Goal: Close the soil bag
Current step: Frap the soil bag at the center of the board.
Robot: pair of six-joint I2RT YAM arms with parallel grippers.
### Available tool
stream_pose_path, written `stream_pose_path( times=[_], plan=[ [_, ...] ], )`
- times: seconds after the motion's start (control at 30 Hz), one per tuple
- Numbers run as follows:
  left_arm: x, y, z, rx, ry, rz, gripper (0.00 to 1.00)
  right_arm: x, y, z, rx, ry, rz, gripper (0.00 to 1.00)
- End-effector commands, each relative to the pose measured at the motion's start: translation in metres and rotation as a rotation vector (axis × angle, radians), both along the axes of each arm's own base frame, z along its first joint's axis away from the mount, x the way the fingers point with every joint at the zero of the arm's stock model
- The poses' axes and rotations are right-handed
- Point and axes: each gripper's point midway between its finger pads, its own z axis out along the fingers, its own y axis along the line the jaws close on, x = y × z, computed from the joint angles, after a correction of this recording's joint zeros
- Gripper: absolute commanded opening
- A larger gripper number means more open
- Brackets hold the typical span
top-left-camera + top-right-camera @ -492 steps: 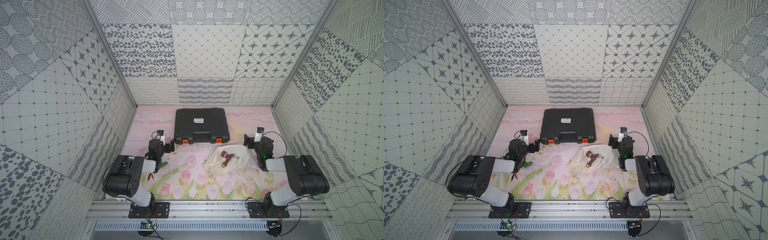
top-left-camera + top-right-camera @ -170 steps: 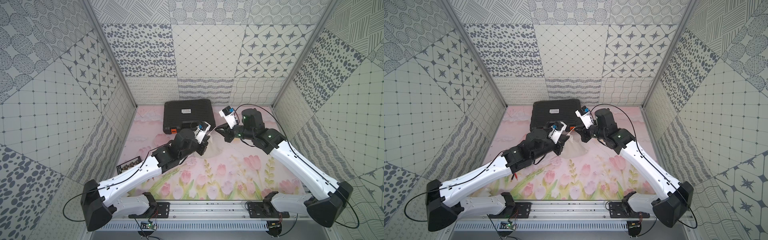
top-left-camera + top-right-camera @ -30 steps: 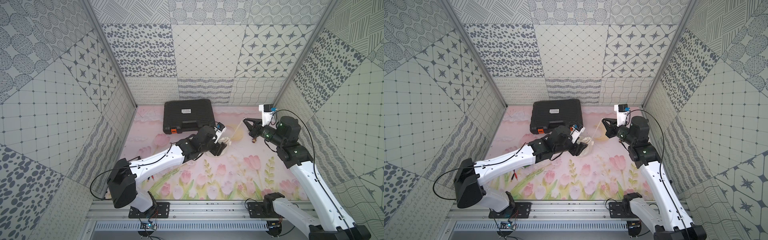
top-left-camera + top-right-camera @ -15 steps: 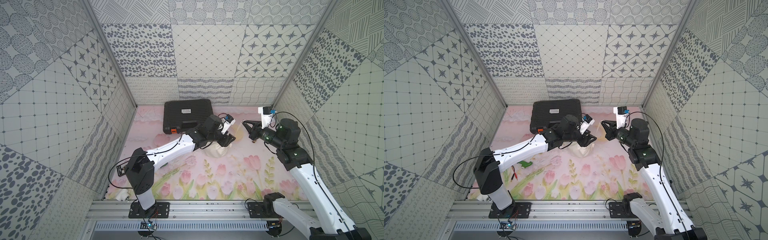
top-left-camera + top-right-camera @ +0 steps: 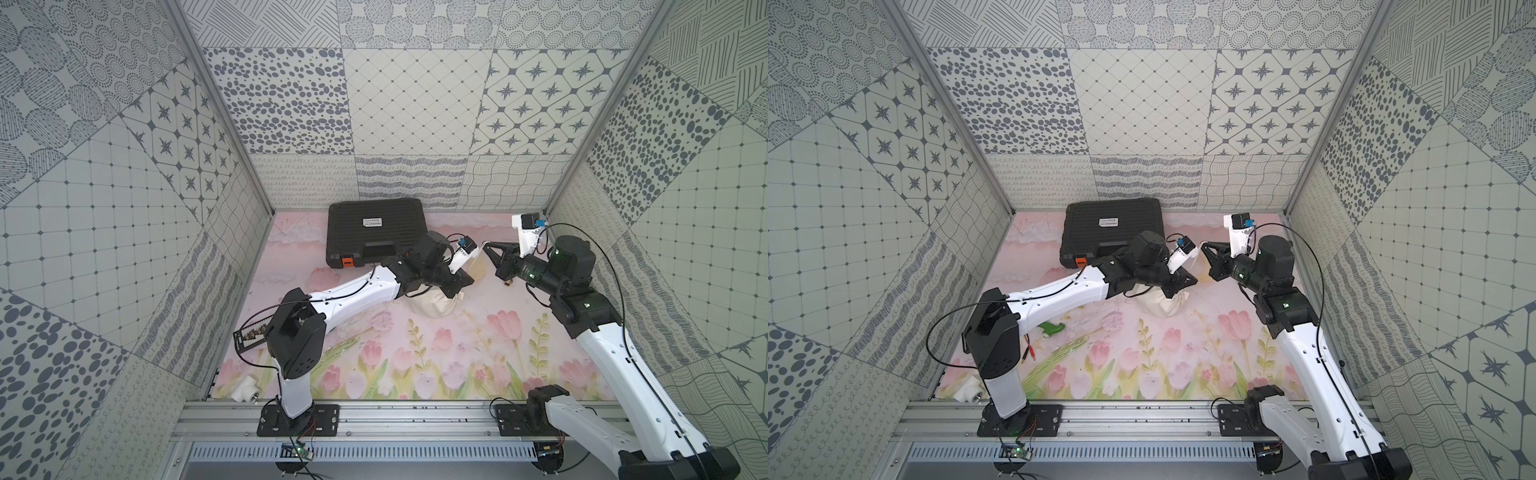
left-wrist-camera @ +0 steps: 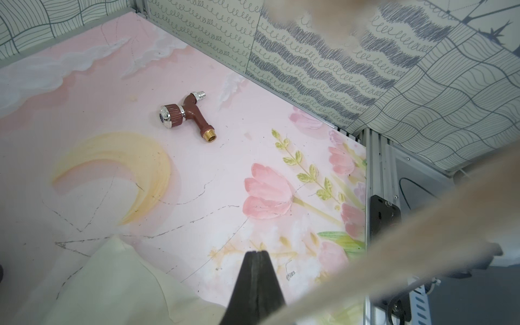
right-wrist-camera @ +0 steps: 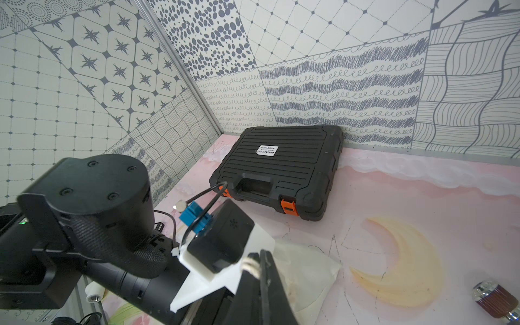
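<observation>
The soil bag [image 5: 434, 306] [image 5: 1162, 306], a cream cloth sack, sits on the mat near the middle; its cloth shows in the left wrist view [image 6: 112, 284] and the right wrist view [image 7: 304, 273]. My left gripper [image 5: 471, 281] [image 6: 256, 252] hovers just over the bag with its jaws shut and nothing visible between the tips. My right gripper [image 5: 484, 246] [image 7: 254, 260] is raised beside the left wrist camera, shut on the bag's cord [image 7: 250, 265]. That cord [image 6: 408, 222] crosses the left wrist view as a blurred band.
A black case [image 5: 376, 230] [image 7: 281, 168] with orange latches lies at the back. A brown tap [image 6: 184, 115] [image 7: 495, 298] lies right of the bag. At the left edge lie a black strip [image 5: 253, 332], a white fitting [image 5: 245, 386] and a green piece [image 5: 1052, 328].
My left gripper has moved right over the bag and closed its jaws. The right gripper has risen and closed on the cord.
</observation>
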Motion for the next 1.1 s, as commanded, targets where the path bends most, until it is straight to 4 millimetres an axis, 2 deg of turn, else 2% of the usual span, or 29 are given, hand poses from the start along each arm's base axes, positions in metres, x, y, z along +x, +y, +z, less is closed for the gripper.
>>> stream_pose_path(
  times=[0.0,0.17,0.33,0.57,0.77,0.9,1.07],
  plan=[
    [-0.033,0.023,-0.059,0.150,0.194,-0.027,0.00,0.010,-0.011,0.037,-0.003,-0.125,-0.069,0.00],
    [-0.068,0.048,-0.120,0.327,0.274,0.017,0.01,0.024,-0.028,0.056,0.011,-0.147,-0.163,0.00],
    [-0.079,0.081,-0.156,0.460,0.345,0.118,0.03,0.032,-0.054,0.077,0.008,-0.184,-0.291,0.00],
    [-0.089,0.129,-0.174,0.648,0.347,0.221,0.09,0.037,-0.088,0.087,0.050,-0.185,-0.421,0.00],
    [-0.093,0.167,-0.189,0.799,0.341,0.309,0.12,0.027,-0.110,0.109,0.077,-0.238,-0.501,0.00],
    [-0.100,0.179,-0.194,0.856,0.360,0.323,0.15,0.021,-0.122,0.125,0.096,-0.271,-0.537,0.00],
    [-0.104,0.191,-0.198,0.919,0.364,0.360,0.17,0.023,-0.126,0.139,0.117,-0.291,-0.547,0.00]
  ],
)
